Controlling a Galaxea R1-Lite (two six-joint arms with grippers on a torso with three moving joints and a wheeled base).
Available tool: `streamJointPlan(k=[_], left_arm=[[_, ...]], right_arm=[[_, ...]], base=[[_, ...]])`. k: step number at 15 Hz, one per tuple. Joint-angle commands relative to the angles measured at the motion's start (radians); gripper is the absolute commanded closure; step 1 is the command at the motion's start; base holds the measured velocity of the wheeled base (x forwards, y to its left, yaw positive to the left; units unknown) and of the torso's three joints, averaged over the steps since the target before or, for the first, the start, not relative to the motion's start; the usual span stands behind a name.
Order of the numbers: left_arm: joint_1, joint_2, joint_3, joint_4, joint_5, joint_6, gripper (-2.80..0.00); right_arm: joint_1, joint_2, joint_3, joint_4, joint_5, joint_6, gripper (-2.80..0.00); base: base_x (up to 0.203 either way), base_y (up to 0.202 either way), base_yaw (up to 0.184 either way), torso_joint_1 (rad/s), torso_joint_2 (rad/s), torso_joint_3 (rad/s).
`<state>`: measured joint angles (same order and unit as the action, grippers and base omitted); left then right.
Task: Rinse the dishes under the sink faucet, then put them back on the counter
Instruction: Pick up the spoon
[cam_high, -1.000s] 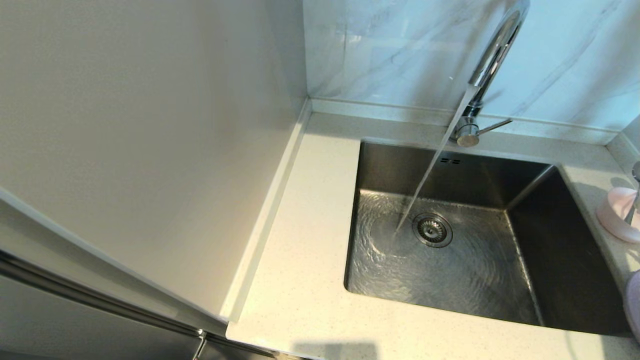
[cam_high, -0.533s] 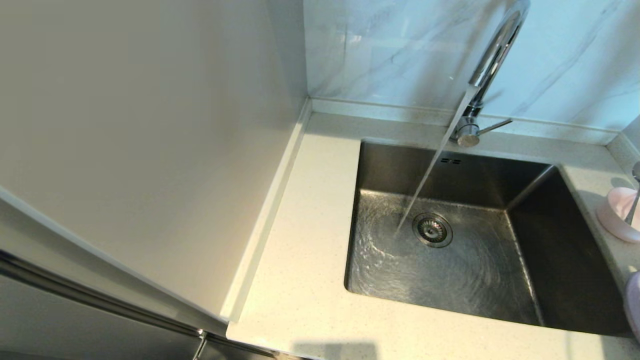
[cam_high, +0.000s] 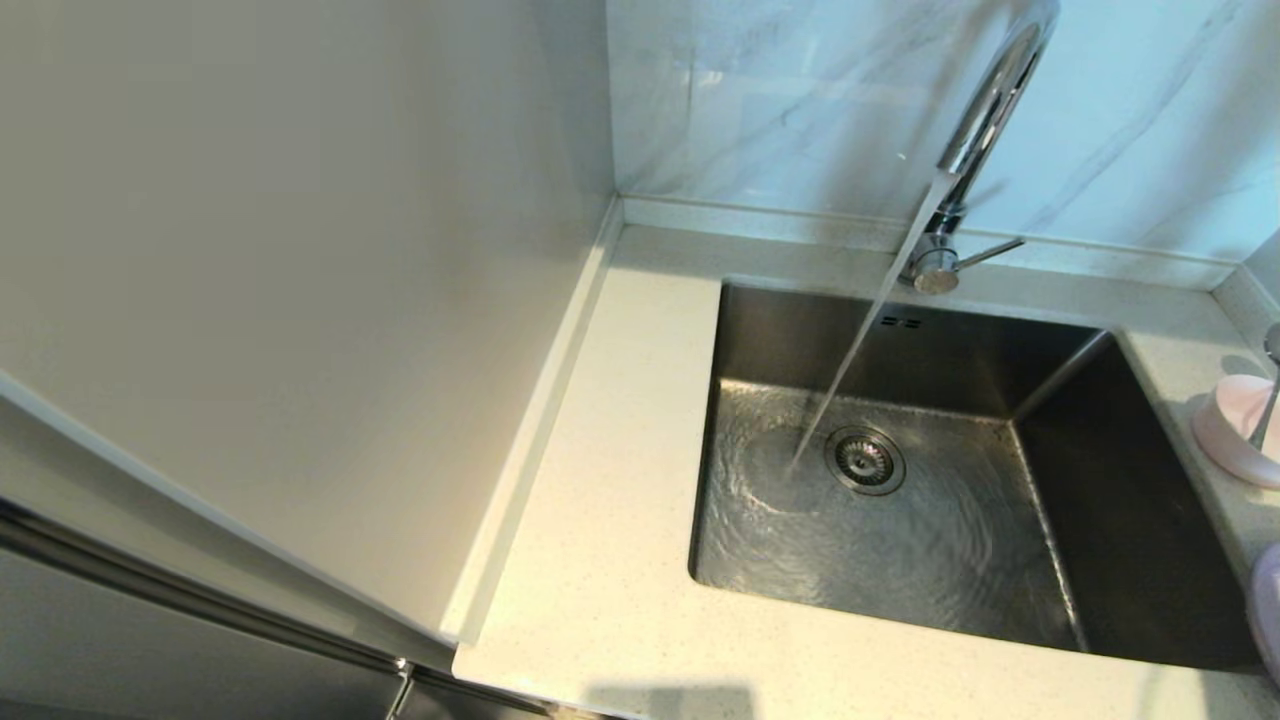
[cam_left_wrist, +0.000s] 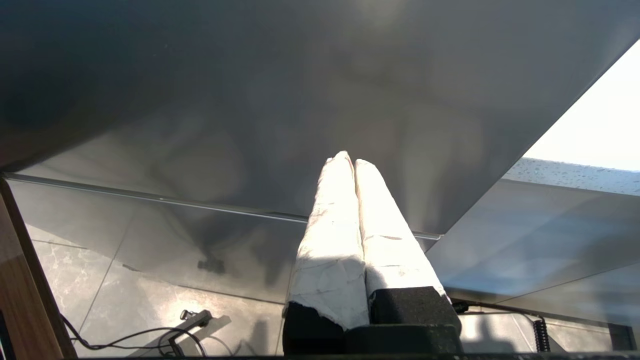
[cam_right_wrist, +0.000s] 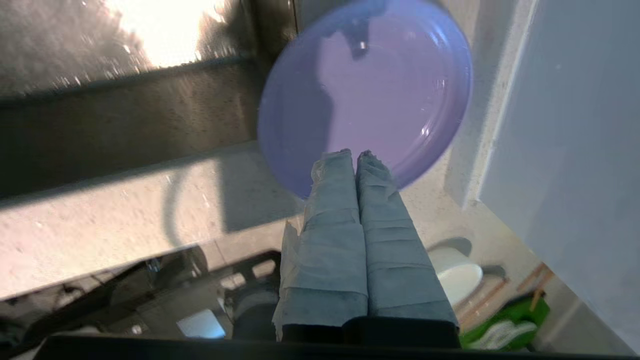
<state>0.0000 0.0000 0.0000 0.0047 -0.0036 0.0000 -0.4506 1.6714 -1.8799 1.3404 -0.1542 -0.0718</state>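
Water runs from the chrome faucet (cam_high: 985, 110) into the steel sink (cam_high: 900, 560), landing beside the drain strainer (cam_high: 865, 460). The pale pink bowl (cam_high: 1230, 430) stands on the counter (cam_high: 600, 500) right of the sink, with the spoon (cam_high: 1268, 400) leaning in it. Only an edge of the lavender plate (cam_high: 1268, 610) shows at the lower right. In the right wrist view the plate (cam_right_wrist: 370, 90) lies on the counter next to the sink wall. My right gripper (cam_right_wrist: 356, 151) is shut and empty, its tips over the plate's near rim. My left gripper (cam_left_wrist: 349, 159) is shut, parked above counter height.
A tall off-white side panel (cam_high: 300, 250) closes off the counter's left side. The marbled wall (cam_high: 780, 100) stands behind the raised rear lip. The faucet's side lever (cam_high: 990, 250) points right. Neither arm shows in the head view.
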Motion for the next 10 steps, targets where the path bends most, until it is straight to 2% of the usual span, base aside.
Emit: streamJointPlan(k=[1, 3, 5, 8, 9, 10], left_arm=[[0.000, 0.000, 0.000, 0.000, -0.001, 0.000, 0.00], [0.000, 0.000, 0.000, 0.000, 0.001, 0.000, 0.00], [0.000, 0.000, 0.000, 0.000, 0.001, 0.000, 0.00], [0.000, 0.000, 0.000, 0.000, 0.000, 0.000, 0.00], [0.000, 0.000, 0.000, 0.000, 0.001, 0.000, 0.00], [0.000, 0.000, 0.000, 0.000, 0.001, 0.000, 0.00]], right_arm=[[0.001, -0.017, 0.048, -0.081, 0.025, 0.001, 0.00], [0.004, -0.006, 0.123, -0.239, 0.033, 0.010, 0.00], [0.008, 0.008, 0.215, -0.463, 0.035, 0.043, 0.00], [0.007, 0.064, 0.212, -0.566, 0.036, 0.066, 0.00], [0.005, 0.073, 0.212, -0.612, 0.035, 0.072, -2.80], [0.003, 0.081, 0.209, -0.649, 0.035, 0.070, -2.80]], base=[[0.000, 0.000, 0.000, 0.000, 0.00, 0.000], [0.000, 0.000, 0.000, 0.000, 0.00, 0.000], [0.000, 0.000, 0.000, 0.000, 0.00, 0.000], [0.000, 0.000, 0.000, 0.000, 0.00, 0.000], [0.000, 0.000, 0.000, 0.000, 0.00, 0.000], [0.000, 0.000, 0.000, 0.000, 0.00, 0.000]])
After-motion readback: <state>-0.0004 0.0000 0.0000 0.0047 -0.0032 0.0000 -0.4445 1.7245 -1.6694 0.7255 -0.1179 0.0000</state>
